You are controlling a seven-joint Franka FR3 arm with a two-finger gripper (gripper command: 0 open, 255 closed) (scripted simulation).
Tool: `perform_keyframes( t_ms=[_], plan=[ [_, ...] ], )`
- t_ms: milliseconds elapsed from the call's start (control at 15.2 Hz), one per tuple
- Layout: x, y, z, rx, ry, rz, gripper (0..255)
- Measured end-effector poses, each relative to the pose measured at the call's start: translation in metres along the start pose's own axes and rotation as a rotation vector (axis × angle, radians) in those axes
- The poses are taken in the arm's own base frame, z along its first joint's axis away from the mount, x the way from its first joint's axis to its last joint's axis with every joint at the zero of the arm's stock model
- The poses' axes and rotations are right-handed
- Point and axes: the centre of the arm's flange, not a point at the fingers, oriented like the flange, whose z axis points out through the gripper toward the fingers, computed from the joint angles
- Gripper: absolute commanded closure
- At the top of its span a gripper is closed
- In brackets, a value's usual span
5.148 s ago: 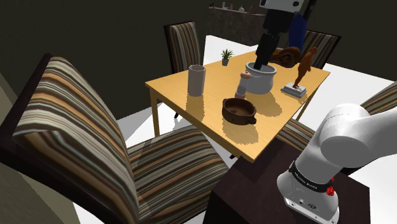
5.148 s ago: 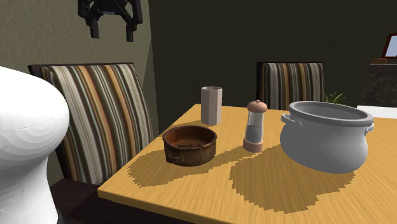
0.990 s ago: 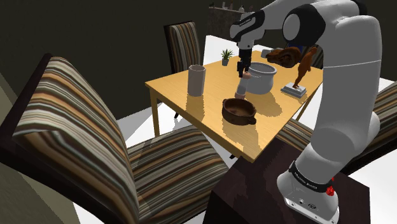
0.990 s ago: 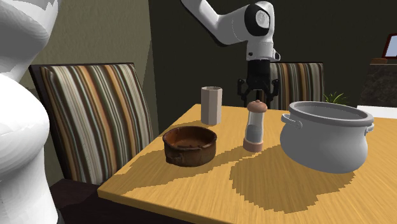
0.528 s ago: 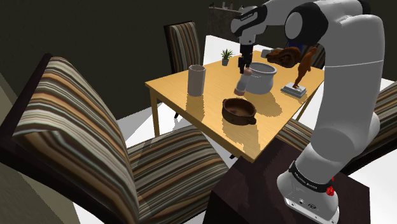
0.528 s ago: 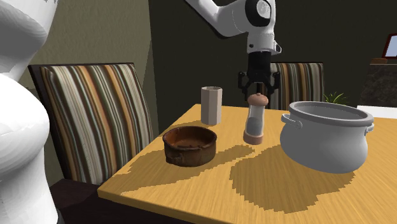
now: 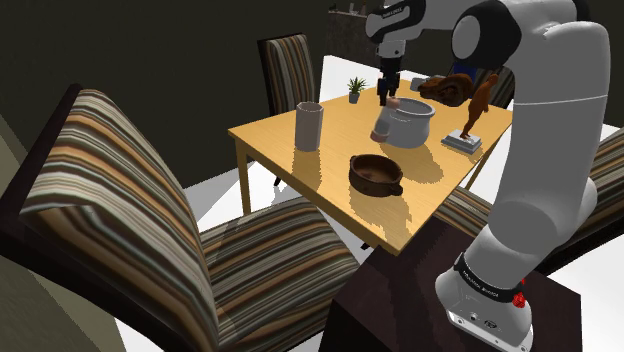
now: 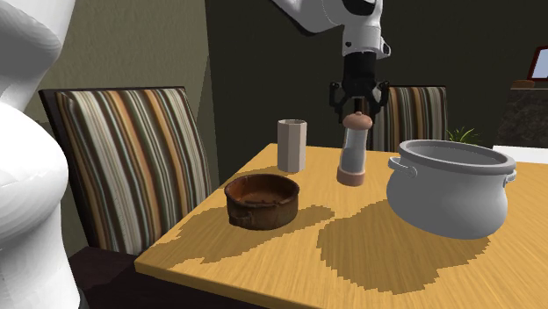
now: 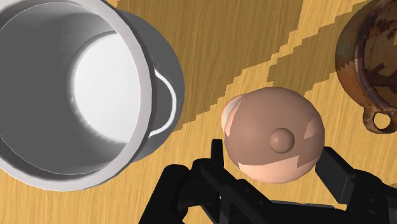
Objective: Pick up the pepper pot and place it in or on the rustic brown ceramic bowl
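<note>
wooden table lies below; gripper fingers pinch the pepper pot by its cap. carry it level, high enough to clear the brown bowl rim.

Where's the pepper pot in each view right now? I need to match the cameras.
Shoulder view: upper middle, pepper pot clasped by the gripper, overlapping the grey pot's left edge.
Second exterior view: centre, left of the grey pot.
Wrist view: its round cap between the fingers, beside the grey pot.
Shared landmark: the grey pot.

Wood-grain table, rough brown bowl, smooth grey pot
</note>
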Motion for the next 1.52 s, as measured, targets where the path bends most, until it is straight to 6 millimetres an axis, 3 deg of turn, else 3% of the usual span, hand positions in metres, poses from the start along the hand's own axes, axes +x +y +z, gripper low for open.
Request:
perform_keyframes(
  t_ms=[990, 1254, 1518],
  plan=[
    [-0.013, 0.002, -0.076, 0.000, 0.000, 0.000, 255],
    [-0.030, -0.030, -0.093, 0.000, 0.000, 0.001, 255],
    [-0.052, -0.078, -0.102, 0.000, 0.000, 0.000, 255]
  ],
)
